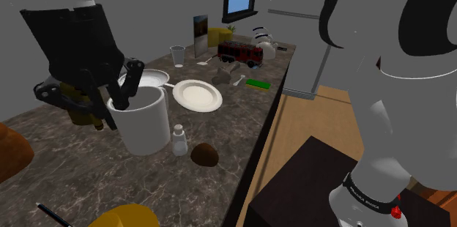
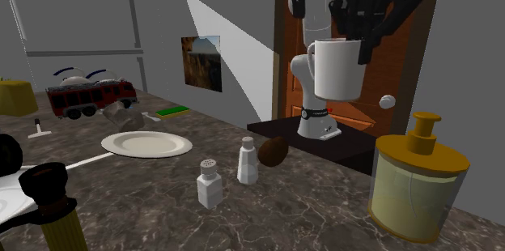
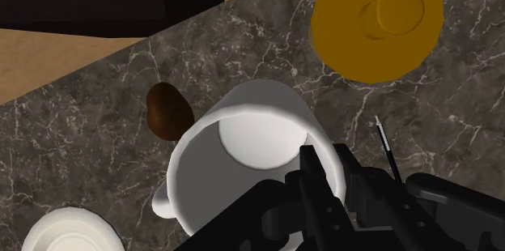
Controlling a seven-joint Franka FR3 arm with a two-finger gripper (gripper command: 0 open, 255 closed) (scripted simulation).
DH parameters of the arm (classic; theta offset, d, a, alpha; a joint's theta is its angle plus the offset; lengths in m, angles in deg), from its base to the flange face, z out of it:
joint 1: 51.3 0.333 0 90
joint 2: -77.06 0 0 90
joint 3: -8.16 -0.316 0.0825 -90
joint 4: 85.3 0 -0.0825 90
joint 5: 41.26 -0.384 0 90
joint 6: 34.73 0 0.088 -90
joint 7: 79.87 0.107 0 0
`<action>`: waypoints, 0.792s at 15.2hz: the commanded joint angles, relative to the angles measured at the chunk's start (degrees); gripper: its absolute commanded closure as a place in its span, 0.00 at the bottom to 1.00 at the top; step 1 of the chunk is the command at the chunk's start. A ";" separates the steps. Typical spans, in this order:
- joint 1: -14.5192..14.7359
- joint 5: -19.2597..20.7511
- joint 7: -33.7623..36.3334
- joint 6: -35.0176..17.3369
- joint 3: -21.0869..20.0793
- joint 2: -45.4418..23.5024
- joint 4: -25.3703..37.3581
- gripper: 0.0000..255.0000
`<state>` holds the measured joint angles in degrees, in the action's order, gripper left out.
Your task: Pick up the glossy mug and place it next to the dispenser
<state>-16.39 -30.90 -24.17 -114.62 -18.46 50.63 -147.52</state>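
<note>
We see the claw [image 1: 121,99] pinching the wall of the white mug [image 1: 144,123] at its rim, one finger inside and one outside, left of centre in the shoulder view. In the second exterior view the mug hangs upright in the upper right of the frame, clear of the dark marbled bench [image 2: 307,209], with its handle turned to that view's left. The dispenser [image 2: 417,180], a yellowish jar with an amber pump top, stands on the bench at the lower right of that view, below the mug and apart from it. In the wrist view we look down into the mug, with the dispenser near it on one side and a brown lump [image 3: 168,110] just beside it on another. Two white shakers [image 2: 210,181] stand low in the middle of the second exterior view. A white plate [image 2: 147,143] lies to their left, and a red toy fire engine [image 2: 89,97] sits at the upper left.
</note>
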 commanded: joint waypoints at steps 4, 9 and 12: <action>-1.36 -0.72 -0.07 -5.13 -0.06 1.78 -6.84 1.00; -2.19 -1.07 -0.06 -9.50 -0.03 2.68 -12.11 1.00; -2.56 -1.16 -0.03 -11.97 0.01 2.96 -14.87 1.00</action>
<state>-18.79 -31.98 -24.19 -125.78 -18.44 53.36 -161.39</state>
